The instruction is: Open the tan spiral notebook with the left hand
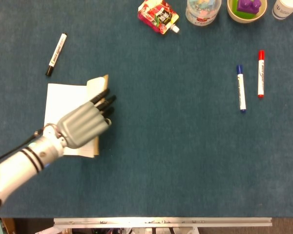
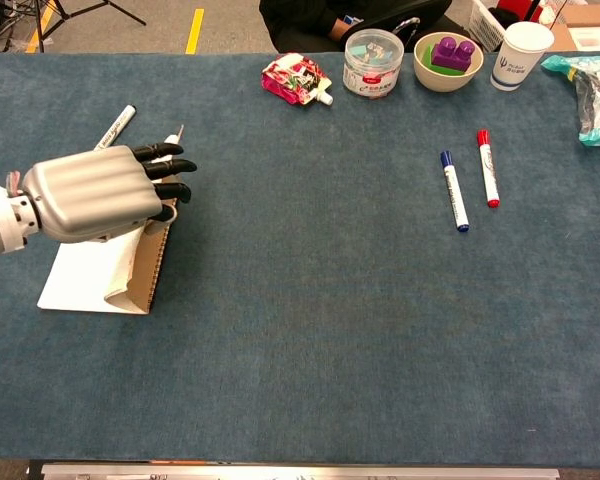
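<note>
The tan spiral notebook (image 1: 63, 105) (image 2: 80, 275) lies at the left of the blue table, its white first page showing. Its tan cover (image 1: 95, 85) (image 2: 146, 262) stands nearly upright along the spiral edge, swung up from the left. My left hand (image 1: 83, 124) (image 2: 95, 195) is over the cover and holds it, its dark fingers (image 1: 103, 100) stretched past the cover's top edge toward the right. The thumb is hidden under the hand. My right hand is in neither view.
A black marker (image 1: 56, 53) (image 2: 115, 127) lies just beyond the notebook. Blue (image 1: 240, 88) and red (image 1: 261, 73) markers lie at the right. A snack pouch (image 1: 157, 15), jar (image 1: 203, 10), bowl with a purple block (image 1: 246, 9) and paper cup (image 2: 520, 55) line the far edge.
</note>
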